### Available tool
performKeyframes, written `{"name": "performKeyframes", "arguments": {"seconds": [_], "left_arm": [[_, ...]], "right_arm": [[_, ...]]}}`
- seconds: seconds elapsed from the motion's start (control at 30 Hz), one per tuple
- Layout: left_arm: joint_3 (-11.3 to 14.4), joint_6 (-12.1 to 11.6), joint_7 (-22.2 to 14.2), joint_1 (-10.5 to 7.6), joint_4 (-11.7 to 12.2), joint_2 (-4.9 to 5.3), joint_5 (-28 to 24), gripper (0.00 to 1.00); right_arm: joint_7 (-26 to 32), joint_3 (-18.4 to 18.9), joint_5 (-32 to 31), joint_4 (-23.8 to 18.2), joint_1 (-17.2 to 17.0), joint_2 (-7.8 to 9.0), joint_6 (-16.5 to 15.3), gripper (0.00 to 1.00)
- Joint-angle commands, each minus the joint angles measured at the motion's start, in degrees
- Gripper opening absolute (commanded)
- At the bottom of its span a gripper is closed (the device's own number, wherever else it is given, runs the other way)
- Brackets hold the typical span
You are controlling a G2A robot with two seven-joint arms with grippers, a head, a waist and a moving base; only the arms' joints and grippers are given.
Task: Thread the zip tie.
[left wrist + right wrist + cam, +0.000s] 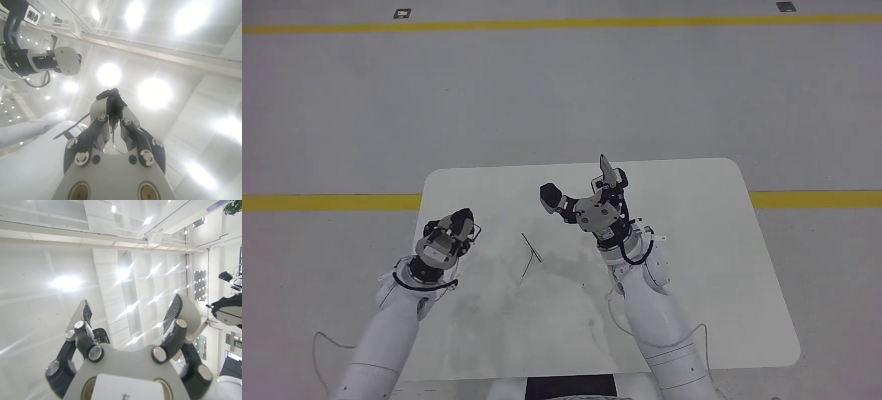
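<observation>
The zip tie [530, 252], a thin dark strip bent at an angle, lies flat on the white table [702, 210] between the two arms. My left gripper [456, 224] is raised over the table's left part, turned upward, to the left of the tie. In the left wrist view it [114, 95] is shut, its black pads pressed together, with a thin strip between them. My right gripper [580, 184] is held up right of and beyond the tie, also pointing upward. In the right wrist view it [131, 306] stands wide open and empty, its ribbed pads [173, 309] far apart.
The table's right half [722, 290] and near edge are bare white surface. A yellow floor line [332, 202] runs behind the table. The other arm's gripper [65, 60] appears at a distance in the left wrist view.
</observation>
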Motion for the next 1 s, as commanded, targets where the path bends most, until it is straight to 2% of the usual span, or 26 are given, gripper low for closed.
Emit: {"name": "performKeyframes", "arguments": {"seconds": [0.0,0.23,0.3,0.37,0.43,0.57,0.7,0.83,0.97], "left_arm": [[-0.8,-0.6,-0.1,1.19,-1.9,0.18,0.7,0.00],[-2.4,-0.5,-0.9,4.85,-7.5,0.55,0.6,0.00],[-2.6,0.7,-1.4,5.60,-8.7,0.61,-0.4,0.00],[-2.6,3.1,-1.6,6.10,-9.2,0.65,-2.3,0.00],[-2.9,5.5,-1.5,6.14,-9.2,0.70,-4.4,0.00],[-3.1,8.3,-1.2,5.84,-8.6,0.77,-6.6,0.00],[-1.9,8.5,-1.4,5.61,-8.0,0.99,-8.6,0.00],[-0.4,8.5,-1.6,5.20,-7.3,1.73,-10.9,0.00],[0.7,8.5,-2.7,5.01,-6.5,2.26,-10.9,0.00]], "right_arm": [[0.0,0.0,0.0,0.0,0.0,0.00,0.0,1.00],[0.0,0.0,0.0,0.0,0.0,0.00,0.0,1.00],[0.0,0.0,0.0,0.0,0.0,0.00,0.0,1.00],[0.0,0.0,0.0,0.0,0.0,0.00,0.0,1.00],[0.0,0.0,0.0,0.0,0.0,0.00,0.0,1.00],[0.0,0.0,0.0,0.0,0.0,0.00,0.0,1.00],[0.0,0.0,0.0,0.0,0.0,0.00,0.0,1.00],[0.0,0.0,0.0,0.0,0.0,0.00,0.0,1.00],[0.0,0.0,0.0,0.0,0.0,0.00,0.0,1.00]]}}
